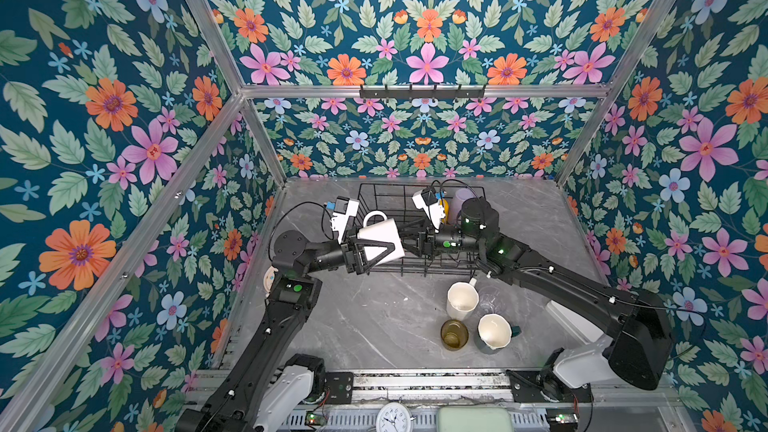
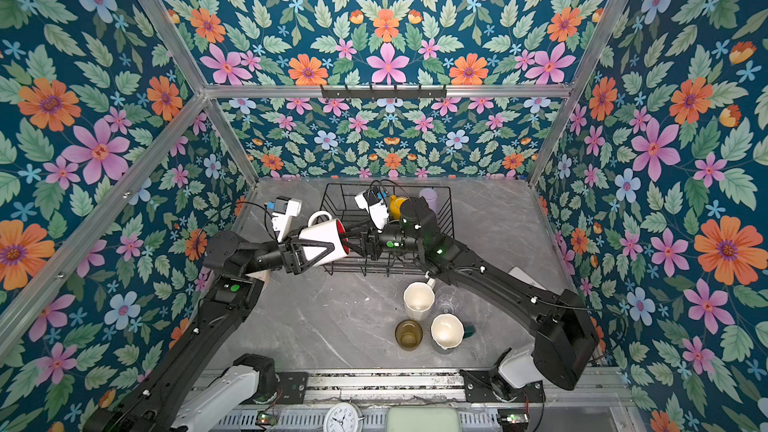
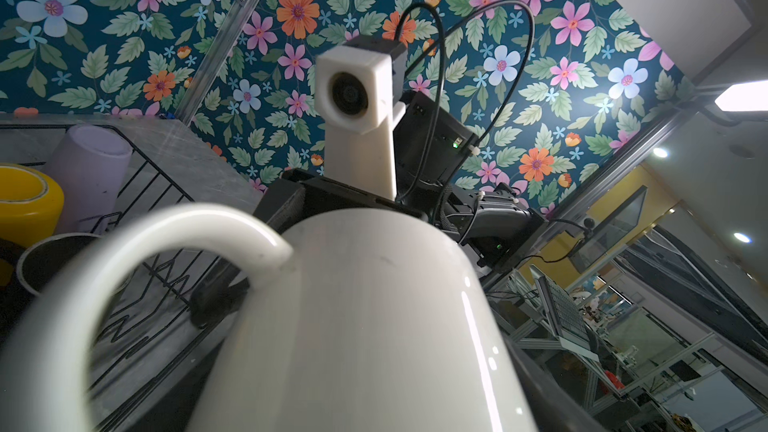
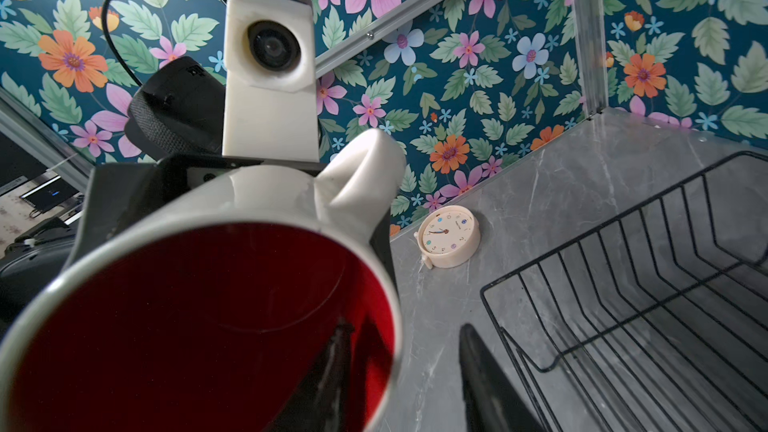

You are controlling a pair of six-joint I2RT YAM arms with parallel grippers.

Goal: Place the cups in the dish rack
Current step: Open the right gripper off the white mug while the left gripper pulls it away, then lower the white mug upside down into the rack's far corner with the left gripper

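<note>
Over the grey table (image 1: 374,317), left end effector (image 1: 386,248) grasps the white mug (image 1: 380,229) sideways, seemingly for handover; right end effector (image 1: 406,241) straddles its rim, released.

Both top views are bright, evenly lit and sharp; the flowered walls (image 1: 104,139) stretch toward the 9 and 3 o'clock edges. In the left wrist view a light panel (image 3: 742,99) glares, and the white mug with red inside (image 3: 365,326) shows highlight streaks and a blurred handle.

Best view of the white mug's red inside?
Right wrist: looks straight into the white mug, red interior plain. A top view catches a red rim sliver; left wrist shows only its white outside.
</note>
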